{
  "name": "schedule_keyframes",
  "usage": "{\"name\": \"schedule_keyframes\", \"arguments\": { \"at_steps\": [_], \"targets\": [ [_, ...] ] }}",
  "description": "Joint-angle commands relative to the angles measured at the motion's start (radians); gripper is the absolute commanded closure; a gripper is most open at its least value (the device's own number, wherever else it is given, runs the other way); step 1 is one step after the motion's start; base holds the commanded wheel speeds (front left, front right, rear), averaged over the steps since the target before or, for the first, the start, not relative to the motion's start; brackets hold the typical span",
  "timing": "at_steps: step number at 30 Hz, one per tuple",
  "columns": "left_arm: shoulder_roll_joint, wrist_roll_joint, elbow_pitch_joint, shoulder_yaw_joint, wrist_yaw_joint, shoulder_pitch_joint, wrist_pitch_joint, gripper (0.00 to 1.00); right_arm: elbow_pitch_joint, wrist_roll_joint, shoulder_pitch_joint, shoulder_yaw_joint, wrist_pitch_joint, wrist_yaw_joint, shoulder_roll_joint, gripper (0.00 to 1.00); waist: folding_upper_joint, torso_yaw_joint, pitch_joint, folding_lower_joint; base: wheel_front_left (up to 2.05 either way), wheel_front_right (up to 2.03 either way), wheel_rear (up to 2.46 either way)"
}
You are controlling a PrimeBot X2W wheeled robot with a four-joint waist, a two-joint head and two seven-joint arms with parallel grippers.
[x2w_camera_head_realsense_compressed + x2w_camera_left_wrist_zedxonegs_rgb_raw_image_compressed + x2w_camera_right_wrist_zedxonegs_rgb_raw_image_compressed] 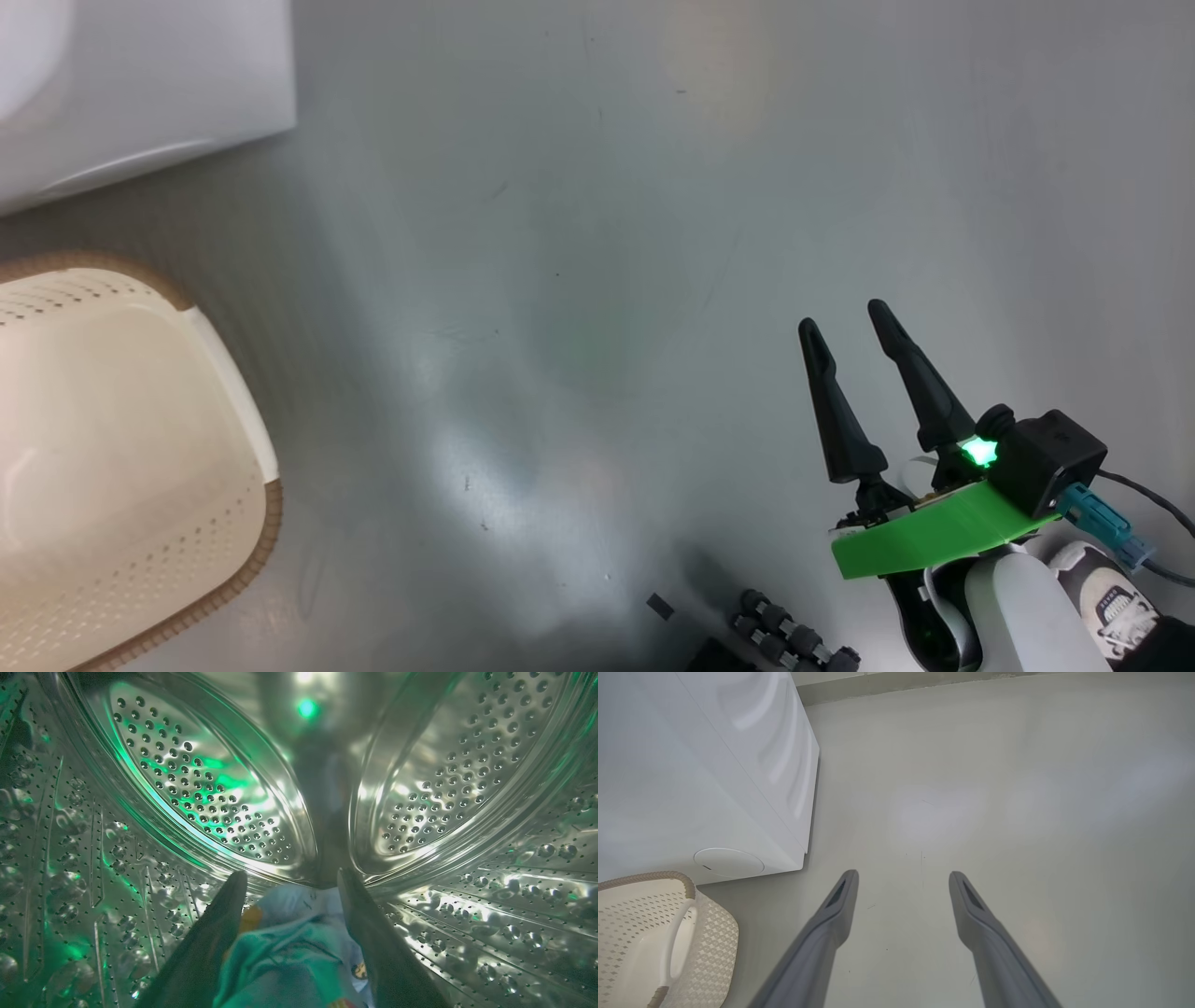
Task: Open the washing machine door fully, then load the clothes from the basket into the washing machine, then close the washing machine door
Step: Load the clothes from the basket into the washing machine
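Clothes (289, 956): light-blue printed fabric lying low in the perforated steel drum (210, 793), between and just under the fingers of the left end effector (290, 881), spread wide and released, with no pinch visible on the cloth. Judged step: letting go of a garment deep inside the washing machine (691, 765) and getting out cleanly. To do it well: keep the fingers apart, lift slightly before retreating to avoid snagging a fold on a fingertip, draw straight back along the fingers' own line, stay off the drum wall on either side, and check for fabric trailing toward the opening, at risk of being trapped by a closing door. Right end effector (845, 317) likewise released, fingers parted over bare grey floor (607, 233), holding nothing. Basket (273, 504) well off to its left, beside the washing machine, the visible part of its inside bare, so possibly the last garment, though partly out of frame. Writing: none legible. Round blank cap (728, 862) low on the washing machine, left of the right end effector; white shoe with a dark print on the floor beside that arm, print too small to read.
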Motion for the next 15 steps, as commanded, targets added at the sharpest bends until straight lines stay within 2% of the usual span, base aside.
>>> {"name": "schedule_keyframes", "arguments": {
  "at_steps": [1,15],
  "targets": [
    [0.035,-0.003,-0.011,-0.005,-0.004,-0.001,-0.013,0.0,-0.014,-0.007,0.012,0.01,-0.012,0.01,-0.01,0.0,0.0,0.012,-0.011,0.0,0.0,0.0,0.0],
    [-0.047,-0.044,0.041,-0.057,-0.026,0.113,-0.068,0.0,-0.024,-0.062,0.023,-0.028,-0.012,0.01,-0.01,0.0,0.0,0.105,-0.108,0.0,0.0,0.0,0.0]
  ]
}}
